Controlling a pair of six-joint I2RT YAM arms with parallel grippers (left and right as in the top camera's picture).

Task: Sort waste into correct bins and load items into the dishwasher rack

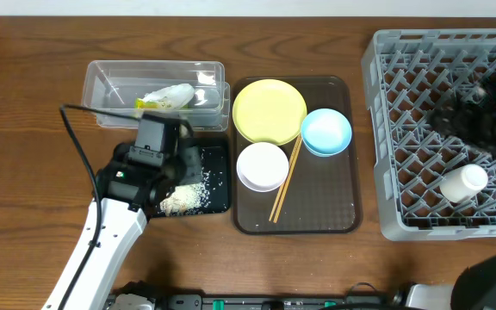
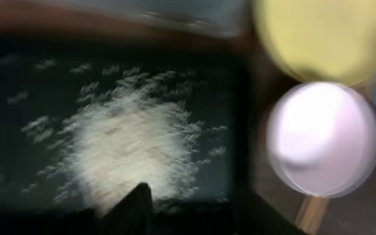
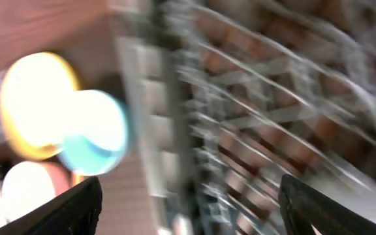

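A brown wooden table point(image 1: 24, 103) fills the overhead view, and only a strip of white wall shows beyond it. At the back left sits a clear tub point(image 1: 102, 77) with the green-yellow wrapper point(image 1: 166, 97) inside. Just in front of it a black tray point(image 1: 220, 164) holds a heap of rice point(image 1: 183, 200), so the sorting looks largely done. No tissue shows. The left pincer point(image 1: 186, 165) hangs well above the rice. Its wrist view is blurred and shows only one dark fingertip, so I cannot tell whether it holds anything. A brown serving tray point(image 1: 334, 207) in the middle carries the yellow plate point(image 1: 269, 110), blue bowl point(image 1: 326, 132), white bowl point(image 1: 262, 165) and chopsticks point(image 1: 284, 185), grouped within reach of either arm and probably waiting to be loaded. The grey rack point(image 1: 386, 129) stands at the right with a white cup point(image 1: 463, 182) lying on its side inside. Above the rack the right pincer point(image 3: 191, 209) is spread wide and empty, apart from the cup.
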